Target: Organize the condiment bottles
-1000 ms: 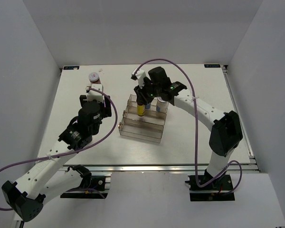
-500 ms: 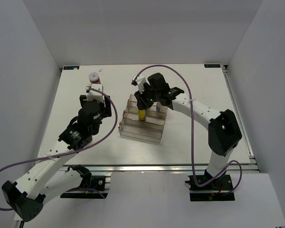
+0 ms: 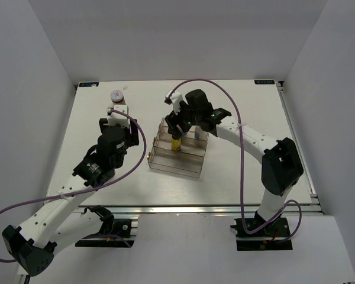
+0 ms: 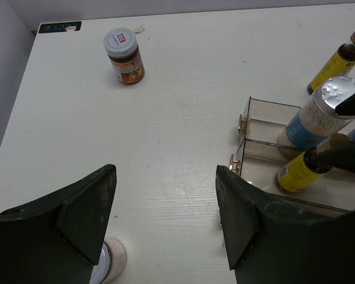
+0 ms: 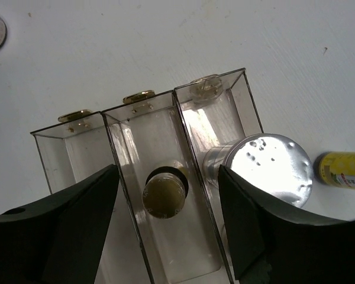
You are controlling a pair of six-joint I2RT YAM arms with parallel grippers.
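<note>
A red-labelled jar [image 4: 123, 56] stands alone at the far left of the worktop [image 4: 183, 112]. A second jar [image 4: 110, 261] shows its pale lid under the left hand [image 4: 164, 189], which is spread wide and holds nothing. In the clear rack [image 3: 176, 160], an amber bottle [image 5: 164, 197] stands in the middle tier, with the right hand [image 5: 165, 174] wide apart either side of its gold cap. A silver-capped white bottle [image 5: 272, 168] fills the next tier, and a second amber bottle [image 4: 336, 60] stands just beyond the rack.

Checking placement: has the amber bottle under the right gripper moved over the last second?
Yes. Against the clear rack, the amber bottle has shifted slightly down the top view, settling lower into the rack's middle compartment.
</note>
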